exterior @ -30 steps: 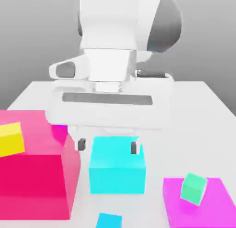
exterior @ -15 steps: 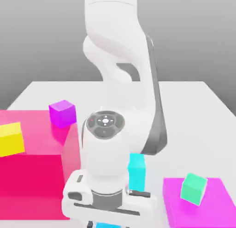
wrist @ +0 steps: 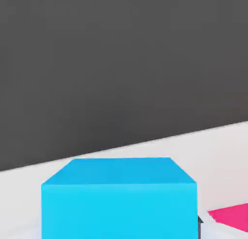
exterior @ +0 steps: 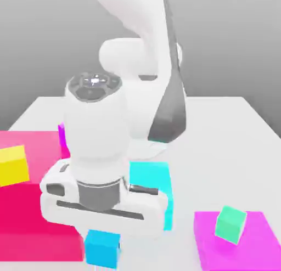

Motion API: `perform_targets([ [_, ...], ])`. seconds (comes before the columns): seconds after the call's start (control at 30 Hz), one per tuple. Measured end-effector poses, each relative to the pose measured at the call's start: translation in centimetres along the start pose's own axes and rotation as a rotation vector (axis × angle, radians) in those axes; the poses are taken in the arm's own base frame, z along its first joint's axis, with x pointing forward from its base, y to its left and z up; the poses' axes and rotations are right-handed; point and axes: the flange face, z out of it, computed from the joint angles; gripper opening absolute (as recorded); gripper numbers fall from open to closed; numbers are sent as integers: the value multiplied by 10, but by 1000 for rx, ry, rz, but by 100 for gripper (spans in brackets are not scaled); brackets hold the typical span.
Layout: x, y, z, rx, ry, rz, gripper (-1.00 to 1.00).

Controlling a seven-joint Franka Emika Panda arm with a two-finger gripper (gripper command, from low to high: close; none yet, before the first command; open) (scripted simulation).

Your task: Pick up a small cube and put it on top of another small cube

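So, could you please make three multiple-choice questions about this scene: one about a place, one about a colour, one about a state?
1. Where does the yellow cube rest?
A. on the big pink block
B. on the magenta slab
C. on the bare table

2. What colour is the cube on the magenta slab?
A. purple
B. green
C. yellow

3. How does the small cyan cube stand?
A. stacked on the green cube
B. lying on the pink block
C. right under the gripper

Answers: 1 A, it sits on the pink top. 2 B, the green cube lies there, tilted. 3 C, it shows directly below the hand.
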Motion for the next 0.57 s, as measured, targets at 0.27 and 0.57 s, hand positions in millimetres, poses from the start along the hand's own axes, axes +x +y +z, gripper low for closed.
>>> perform_targets([
  [0.27, 76, 129, -144, 24, -26, 164, -100],
  [0.57, 71, 147, -104, 36, -21, 182, 100],
])
